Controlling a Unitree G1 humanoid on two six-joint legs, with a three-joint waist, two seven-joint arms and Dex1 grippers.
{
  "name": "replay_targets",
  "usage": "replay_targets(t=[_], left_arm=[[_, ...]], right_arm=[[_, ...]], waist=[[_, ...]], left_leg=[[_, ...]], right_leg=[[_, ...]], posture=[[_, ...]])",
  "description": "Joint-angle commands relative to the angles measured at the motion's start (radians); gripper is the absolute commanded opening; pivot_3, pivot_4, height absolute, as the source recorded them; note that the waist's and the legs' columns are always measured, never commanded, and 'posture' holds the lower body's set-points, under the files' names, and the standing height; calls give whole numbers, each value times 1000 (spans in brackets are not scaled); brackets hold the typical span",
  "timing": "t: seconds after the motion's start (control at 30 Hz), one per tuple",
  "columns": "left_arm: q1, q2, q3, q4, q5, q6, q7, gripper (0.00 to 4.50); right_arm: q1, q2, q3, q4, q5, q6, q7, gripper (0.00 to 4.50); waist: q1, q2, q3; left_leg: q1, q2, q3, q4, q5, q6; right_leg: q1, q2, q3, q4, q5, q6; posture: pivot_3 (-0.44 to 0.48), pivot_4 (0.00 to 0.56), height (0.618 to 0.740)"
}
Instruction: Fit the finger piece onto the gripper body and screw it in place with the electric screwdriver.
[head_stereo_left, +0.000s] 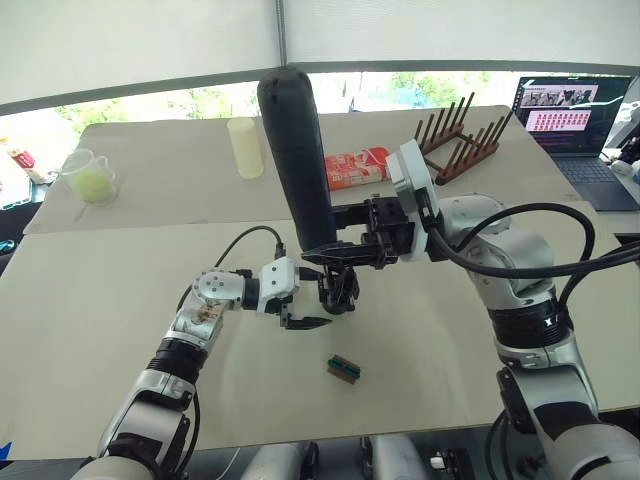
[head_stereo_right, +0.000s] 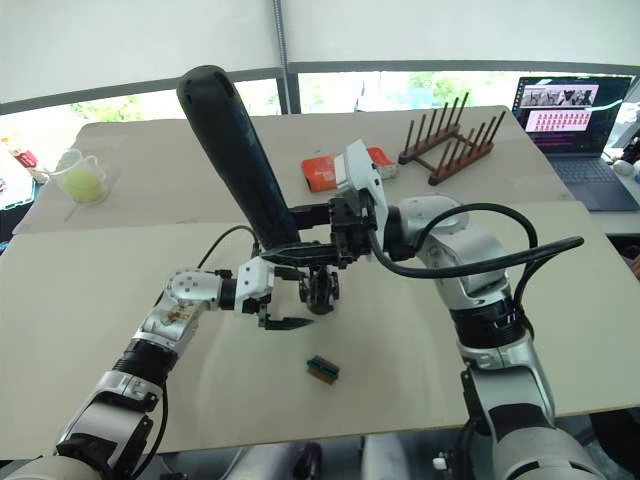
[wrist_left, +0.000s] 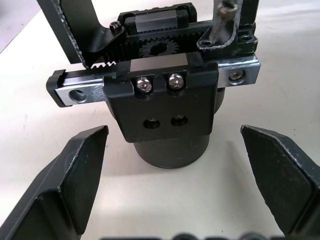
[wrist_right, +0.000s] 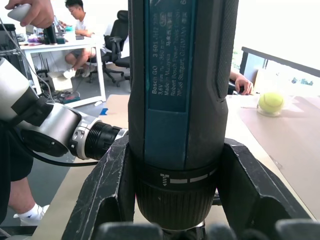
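- Centrally, on the beige surface (head_stereo_left: 120, 330): gripper body (head_stereo_left: 340, 285) standing upright on its round base, directly under the tip of the electric screwdriver (head_stereo_left: 296, 160).
- Clenched around the screwdriver's lower collar: right claw (head_stereo_left: 345, 247), holding the tool nearly upright with its rounded end tilted up and toward the robot's left; in the right wrist view the two black fingers (wrist_right: 102, 192) pressed against either side of the barrel.
- Released and spread wide: left claw (head_stereo_left: 305, 322), hovering just beside the gripper body on its left, fingers pointing toward it and touching nothing; seen from the left wrist as two dark pads (wrist_left: 75, 175) flanking the round base without contact.
- Visible on the gripper body from the left wrist: silver rail, toothed rack and gear, a black plate with two silver screws and two empty holes below them.
- Cannot tell whether the finger piece is seated on the body.
- Lying near the front edge, apart from both claws: small green-brown block (head_stereo_left: 344, 368).
- Farther back: pale cylinder (head_stereo_left: 245, 147), clear cup with a yellow-green ball (head_stereo_left: 92, 182), red packet (head_stereo_left: 355, 168), wooden rack (head_stereo_left: 455, 140), open laptop (head_stereo_left: 575, 115).
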Motion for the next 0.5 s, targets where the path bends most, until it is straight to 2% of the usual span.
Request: replay_targets(t=[0.03, 0.5], left_arm=[[-9, 0, 3, -21, -8, -21, 3, 4500], [-15, 8, 8, -26, -12, -17, -2, 4500]], right_arm=[[-31, 3, -28, -46, 26, -15, 2, 1896], [-22, 5, -22, -17, -7, -46, 21, 1896]], waist=[[0, 0, 0], [0, 0, 0]], left_leg=[[0, 0, 0, 0, 0, 0], [0, 0, 0, 0, 0, 0]], right_leg=[[0, 0, 0, 0, 0, 0], [0, 0, 0, 0, 0, 0]], posture=[[0, 150, 740], [0, 150, 740]])
